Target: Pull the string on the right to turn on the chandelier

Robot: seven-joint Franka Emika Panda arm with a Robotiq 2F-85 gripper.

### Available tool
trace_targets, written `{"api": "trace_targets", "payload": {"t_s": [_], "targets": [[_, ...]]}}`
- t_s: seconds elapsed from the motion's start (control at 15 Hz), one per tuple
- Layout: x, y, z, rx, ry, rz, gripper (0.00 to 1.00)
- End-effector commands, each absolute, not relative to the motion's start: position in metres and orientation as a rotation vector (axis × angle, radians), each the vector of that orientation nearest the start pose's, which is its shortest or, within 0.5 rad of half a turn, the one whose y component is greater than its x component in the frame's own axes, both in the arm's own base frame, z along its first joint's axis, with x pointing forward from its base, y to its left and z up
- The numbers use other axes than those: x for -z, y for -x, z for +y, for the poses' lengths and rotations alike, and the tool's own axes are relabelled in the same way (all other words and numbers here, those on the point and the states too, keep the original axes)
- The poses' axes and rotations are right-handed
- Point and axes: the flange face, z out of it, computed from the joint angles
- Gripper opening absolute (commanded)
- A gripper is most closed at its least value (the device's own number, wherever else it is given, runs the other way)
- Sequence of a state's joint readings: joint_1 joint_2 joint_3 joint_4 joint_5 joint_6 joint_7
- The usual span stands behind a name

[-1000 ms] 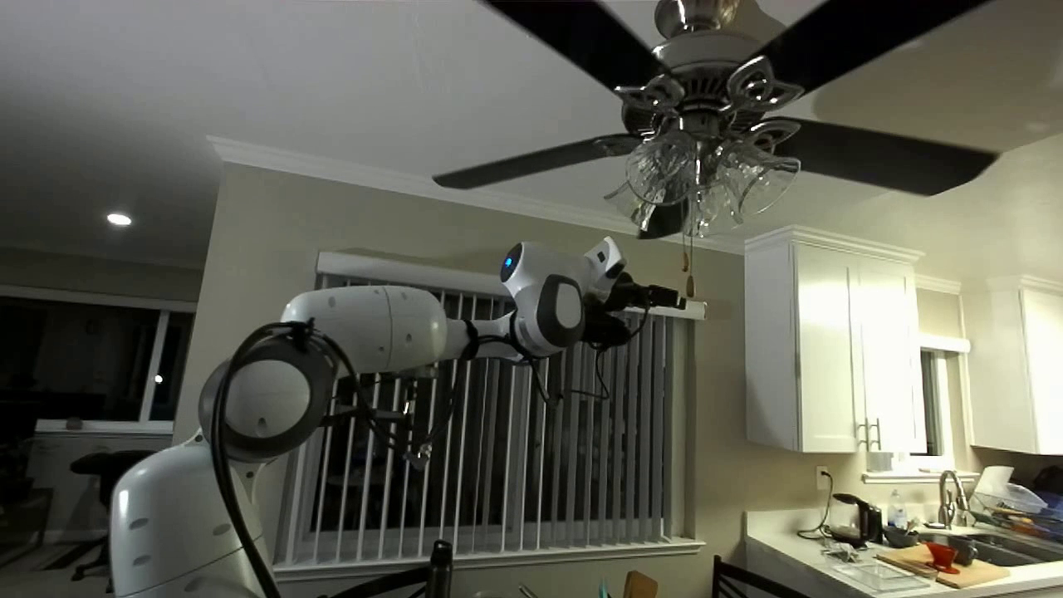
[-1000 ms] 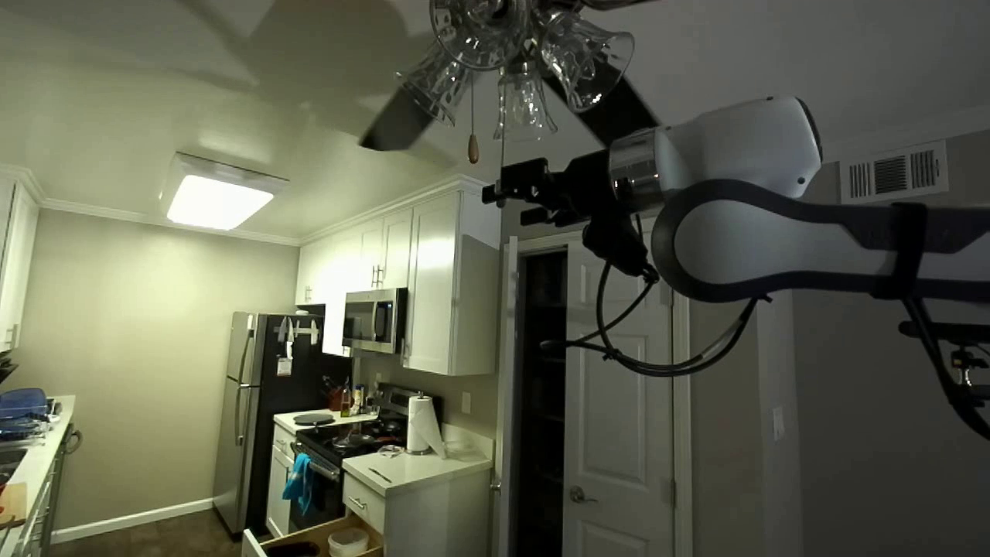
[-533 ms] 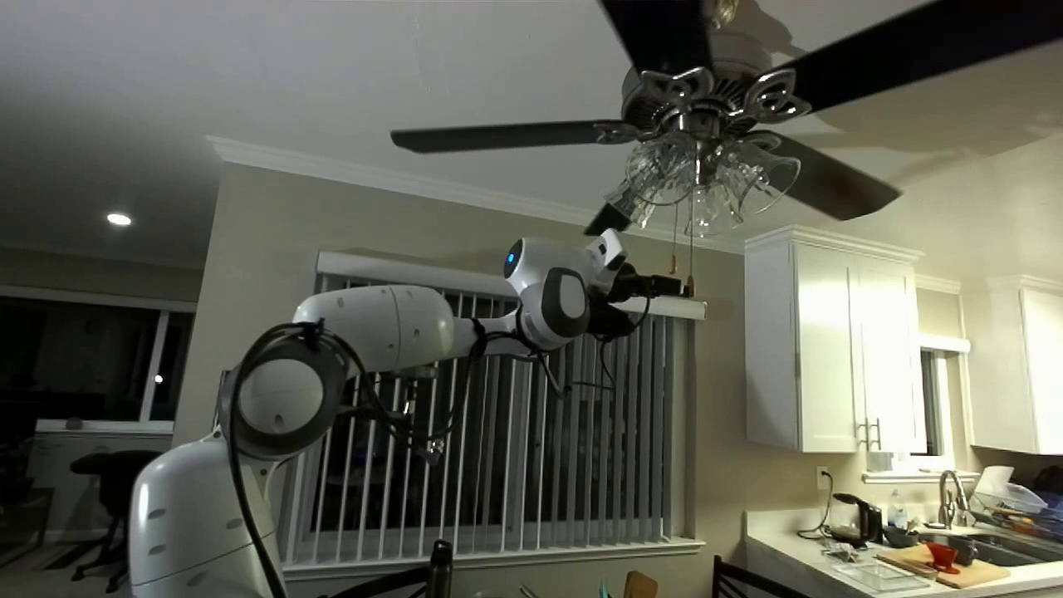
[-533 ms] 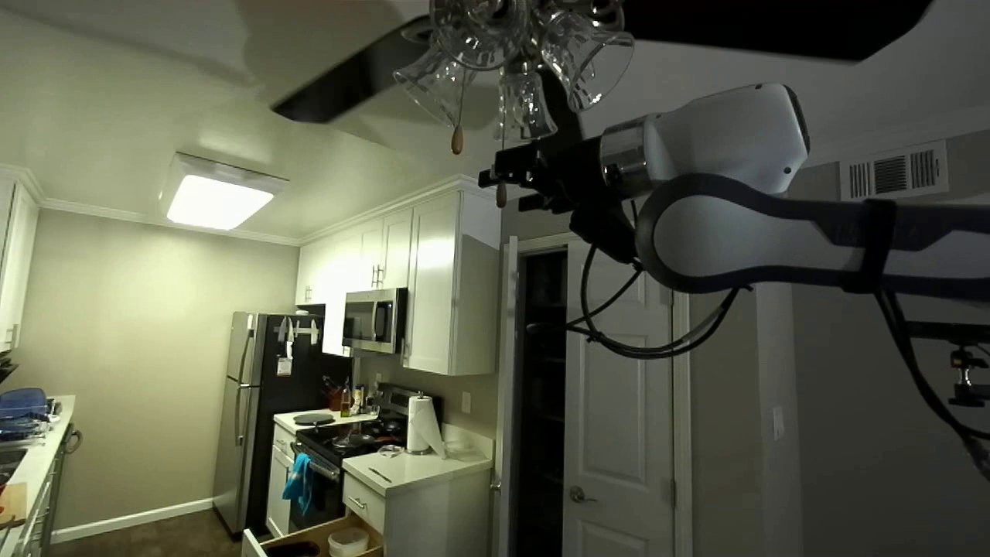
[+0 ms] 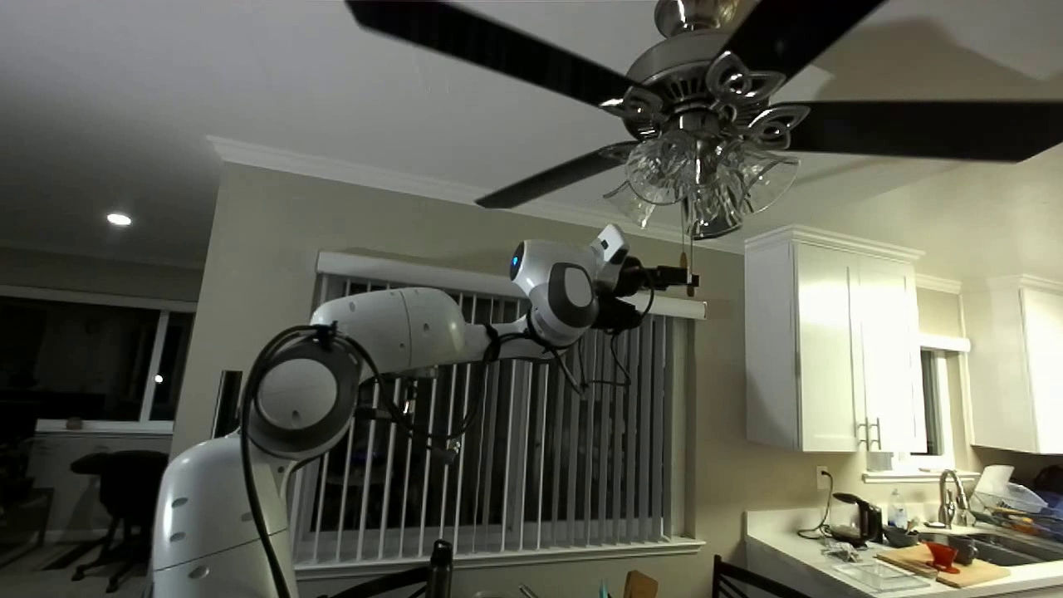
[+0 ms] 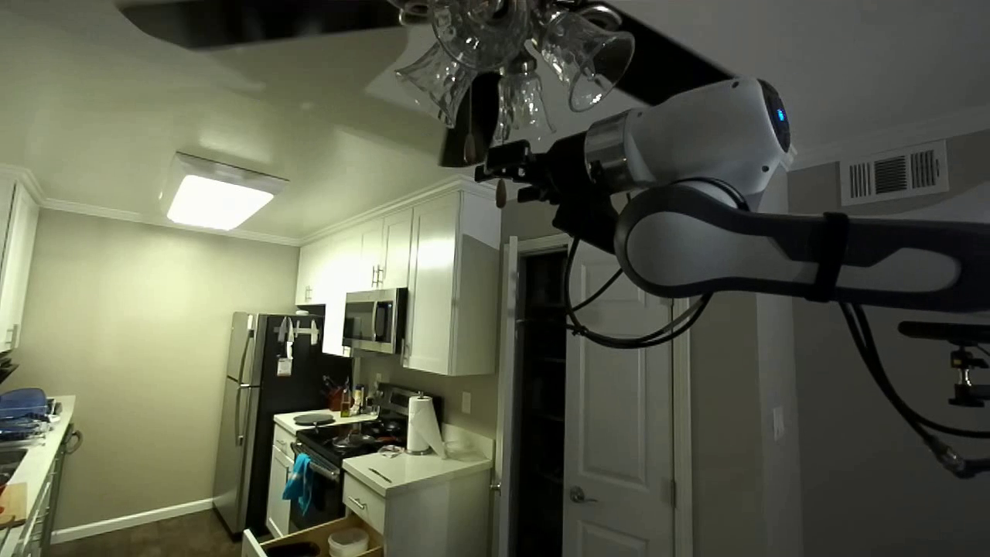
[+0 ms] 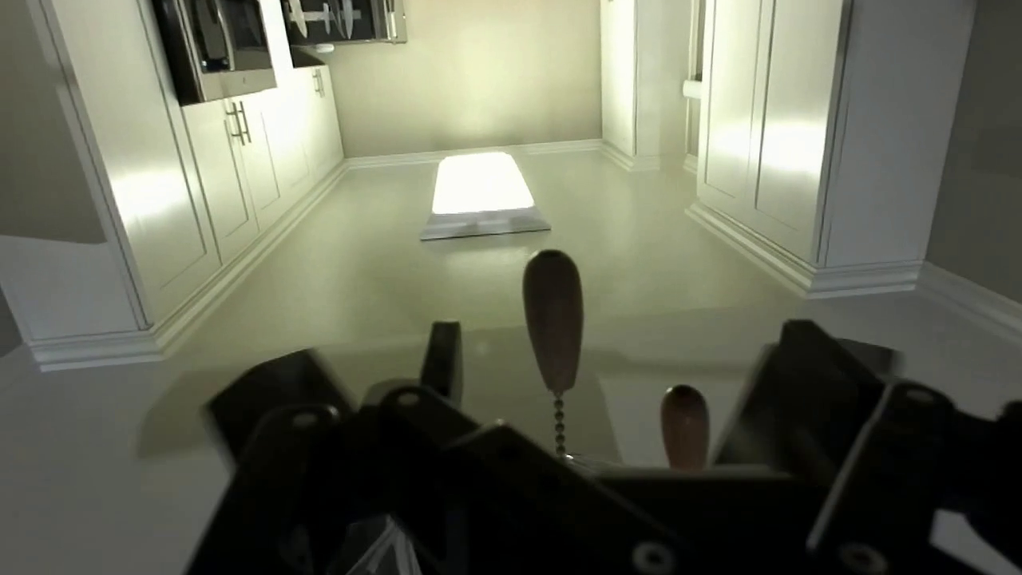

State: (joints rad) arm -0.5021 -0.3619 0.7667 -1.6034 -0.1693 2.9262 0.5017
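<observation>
The chandelier's clear glass shades hang unlit below the fan hub in both exterior views (image 5: 706,178) (image 6: 522,100). Two pull strings with wooden fobs hang beneath it. My gripper (image 5: 686,280) is at fob height, and it also shows in an exterior view (image 6: 503,172) with one fob (image 6: 501,193) hanging at its fingers. In the upside-down wrist view, my gripper (image 7: 623,343) is open, its fingers wide apart. The larger fob (image 7: 553,319) and its bead chain show between the fingers, not clamped. The smaller fob (image 7: 685,423) is partly hidden by the gripper. It also hangs before a blade (image 6: 469,148).
Dark fan blades (image 5: 922,129) surround the chandelier just above the arm. A blade (image 6: 263,23) also shows at the top in an exterior view. White wall cabinets (image 5: 839,349) and a lit ceiling panel (image 6: 220,201) stand beyond. Window blinds (image 5: 573,432) are behind the arm.
My gripper has moved forward and slightly up to the strings, rightward in one exterior picture and leftward in the opposite one. The fan blades have turned. The fobs have swayed a little.
</observation>
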Motion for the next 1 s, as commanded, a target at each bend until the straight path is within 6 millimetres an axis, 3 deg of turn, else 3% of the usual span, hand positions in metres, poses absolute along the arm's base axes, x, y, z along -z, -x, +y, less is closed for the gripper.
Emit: {"api": "trace_targets", "payload": {"t_s": [0.0, 0.13, 0.8, 0.93], "targets": [[-0.901, -0.417, 0.251, 2.130, 2.058, -0.090, 0.75], [-0.900, -0.422, 0.249, 2.135, 2.088, -0.082, 0.68], [-0.902, -0.430, 0.245, 2.138, 2.159, -0.058, 0.01], [-0.905, -0.429, 0.245, 2.146, 2.161, -0.056, 0.04]]}}
